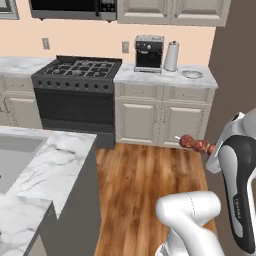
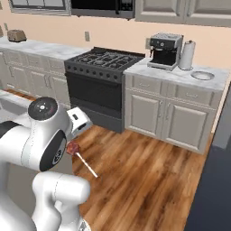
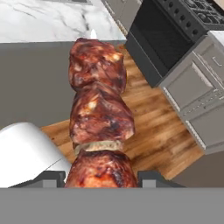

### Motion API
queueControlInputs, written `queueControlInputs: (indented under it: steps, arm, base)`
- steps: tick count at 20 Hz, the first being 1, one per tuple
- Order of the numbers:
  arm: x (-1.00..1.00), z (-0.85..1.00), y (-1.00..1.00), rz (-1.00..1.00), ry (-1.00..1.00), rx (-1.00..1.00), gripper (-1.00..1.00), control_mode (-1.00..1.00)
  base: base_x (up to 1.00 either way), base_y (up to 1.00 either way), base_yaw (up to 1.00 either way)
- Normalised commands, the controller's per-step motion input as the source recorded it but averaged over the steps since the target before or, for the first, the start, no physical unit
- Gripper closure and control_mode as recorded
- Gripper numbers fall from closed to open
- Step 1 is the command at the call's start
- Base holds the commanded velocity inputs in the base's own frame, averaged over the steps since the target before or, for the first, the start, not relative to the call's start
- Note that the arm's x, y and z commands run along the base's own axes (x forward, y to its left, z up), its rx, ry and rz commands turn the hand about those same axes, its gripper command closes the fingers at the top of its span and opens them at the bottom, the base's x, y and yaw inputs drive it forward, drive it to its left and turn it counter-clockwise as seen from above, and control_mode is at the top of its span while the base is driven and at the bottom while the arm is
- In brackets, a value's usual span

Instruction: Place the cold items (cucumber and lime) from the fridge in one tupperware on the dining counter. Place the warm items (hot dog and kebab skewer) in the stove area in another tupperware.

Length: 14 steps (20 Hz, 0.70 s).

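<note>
Above the wooden floor, between the near marble tabletop and the far cabinets, hanging in mid-air: kebab skewer, clamped by its rear chunk between the fingers of the hand, jaws pressing against the meat on both sides. Pointing leftward away from the white arm in the left base view, pale stick tip leading; showing in the right base view as a reddish chunk with the thin stick slanting down to the right. Running up the middle of the hand view, three reddish-brown chunks stacked toward the tabletop edge. Standing at the far wall: black stove, a coffee machine and paper roll sitting on the tabletop to its right, well apart from the skewer.
</note>
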Motion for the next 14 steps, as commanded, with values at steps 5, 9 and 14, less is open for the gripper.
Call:
queueControlInputs:
  steps: [5,9,14]
  arm:
    - [0.0,0.0,0.0,0.0,0.0,0.0,1.0,1.0]
    - [0.0,0.0,0.0,0.0,0.0,0.0,1.0,1.0]
    - [0.0,0.0,0.0,0.0,0.0,0.0,1.0,1.0]
  base:
    - [-1.0,0.54,0.2]
    - [-1.0,0.66,0.2]
    - [-0.99,0.91,0.15]
